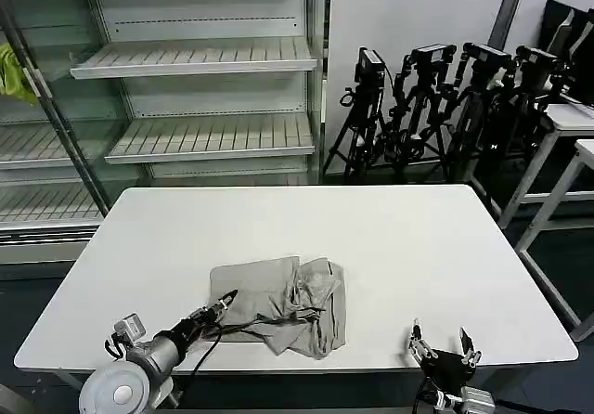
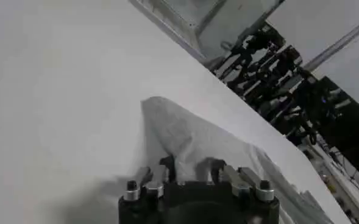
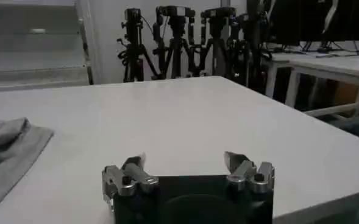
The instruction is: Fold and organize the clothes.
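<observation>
One grey T-shirt (image 1: 283, 303), folded & rumpled, on table (image 1: 399, 238).

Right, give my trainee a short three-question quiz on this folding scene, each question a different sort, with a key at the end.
1. True or false: the T-shirt lies spread out flat with both sleeves extended.
2. Multiple choice: the left gripper is
A) at the shirt's near left edge
B) above the shelves
C) at the table's far edge
3. Fill in: the right gripper sits at the near edge of the white table with its fingers ____ and nothing between them.

Key
1. False: it is bunched into a rough, wrinkled fold.
2. A
3. open; in the right wrist view the gripper hangs over bare tabletop, apart from the shirt.
</observation>
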Robot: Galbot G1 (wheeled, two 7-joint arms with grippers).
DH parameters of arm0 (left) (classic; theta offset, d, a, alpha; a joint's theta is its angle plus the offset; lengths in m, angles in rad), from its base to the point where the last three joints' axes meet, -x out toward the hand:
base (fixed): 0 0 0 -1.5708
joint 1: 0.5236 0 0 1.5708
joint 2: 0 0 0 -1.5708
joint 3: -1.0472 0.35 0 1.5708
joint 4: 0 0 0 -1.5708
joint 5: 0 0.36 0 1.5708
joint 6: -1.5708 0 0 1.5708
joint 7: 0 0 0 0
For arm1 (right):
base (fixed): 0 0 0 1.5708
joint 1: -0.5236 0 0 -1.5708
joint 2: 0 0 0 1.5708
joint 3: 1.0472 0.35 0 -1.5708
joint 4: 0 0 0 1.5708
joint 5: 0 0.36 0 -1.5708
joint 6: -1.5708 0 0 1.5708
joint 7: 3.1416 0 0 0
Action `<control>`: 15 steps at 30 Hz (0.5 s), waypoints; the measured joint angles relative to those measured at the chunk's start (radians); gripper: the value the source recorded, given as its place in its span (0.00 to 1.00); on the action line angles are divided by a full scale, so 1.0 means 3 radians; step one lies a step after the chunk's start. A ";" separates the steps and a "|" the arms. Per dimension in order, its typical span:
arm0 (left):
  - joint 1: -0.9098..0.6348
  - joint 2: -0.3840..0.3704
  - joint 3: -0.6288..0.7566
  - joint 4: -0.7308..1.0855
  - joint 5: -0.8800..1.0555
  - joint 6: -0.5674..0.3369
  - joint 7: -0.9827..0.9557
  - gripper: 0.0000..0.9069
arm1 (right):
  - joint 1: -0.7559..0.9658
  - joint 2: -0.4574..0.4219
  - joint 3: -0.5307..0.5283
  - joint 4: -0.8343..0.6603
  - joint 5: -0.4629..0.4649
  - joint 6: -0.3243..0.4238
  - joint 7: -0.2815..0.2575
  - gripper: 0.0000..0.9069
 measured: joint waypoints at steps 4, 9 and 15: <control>0.0008 -0.0007 0.0012 -0.0012 -0.0009 0.0011 0.0013 0.08 | -0.0019 0.0001 -0.0001 0.0033 0.0002 -0.0007 0.0004 1.00; 0.0031 -0.0016 -0.0020 -0.0060 -0.0062 0.0015 0.0012 0.08 | -0.0032 0.0002 -0.0011 0.0059 0.0010 -0.0008 0.0006 1.00; 0.0111 0.0053 -0.0138 -0.0214 -0.0078 0.0015 -0.0025 0.08 | -0.0009 -0.0010 -0.0032 0.0074 0.0048 -0.0024 0.0011 1.00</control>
